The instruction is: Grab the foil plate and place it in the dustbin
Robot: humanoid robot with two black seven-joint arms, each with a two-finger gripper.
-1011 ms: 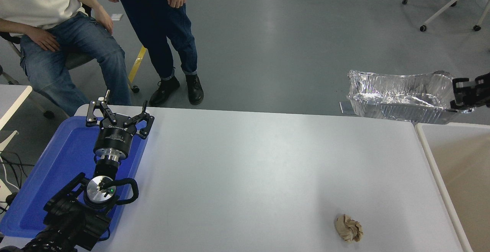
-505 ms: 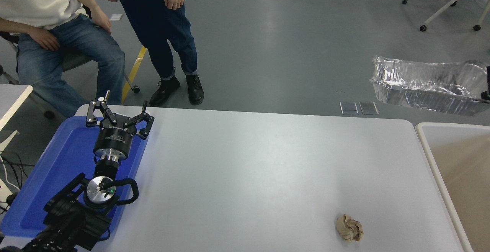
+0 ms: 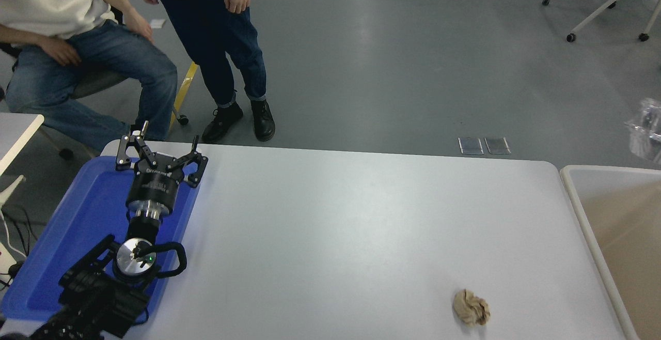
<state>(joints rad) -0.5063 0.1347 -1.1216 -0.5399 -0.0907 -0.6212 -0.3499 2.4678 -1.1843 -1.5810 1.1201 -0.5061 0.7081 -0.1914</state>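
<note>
A: What sits on the desk (image 3: 361, 216), taking the crumpled brown paper ball (image 3: 470, 307) as the mark?

B: One ball, wrinkled and tan, folded into ridges. It lies on the smooth white desk top, which has rounded corners. Far to the ball's left lies one flat blue tray (image 3: 62, 247) of glossy plastic, rectangular with a low lip.

A: And the arms?

B: One arm shows. The left end effector (image 3: 159, 158) is over the blue tray, well to the left of the ball, with its black jointed fingers (image 3: 125, 150) spread apart and nothing between them. Behind it come a matte black cylinder and a polished metal collar. The right end effector is out of sight.

A: Where is the foil plate (image 3: 646, 129)?

B: Up and far to the right of the ball, at the picture's right edge. Only one crinkled, shiny silver scrap of it shows, blurred, in the air above the floor. It is just beyond the far rim of the dustbin (image 3: 594, 242). What holds it I cannot see.

A: The dustbin?

B: One, to the right of the ball, just beside the desk's right edge. It has a thick cream-white rim and a plain beige inside.

A: Anything farther off?

B: Two people (image 3: 217, 30), beyond the desk's far left corner, one seated and one standing, both in denim. Two small clear rectangles (image 3: 484, 145) lie flat on the grey floor, straight beyond the ball.
</note>
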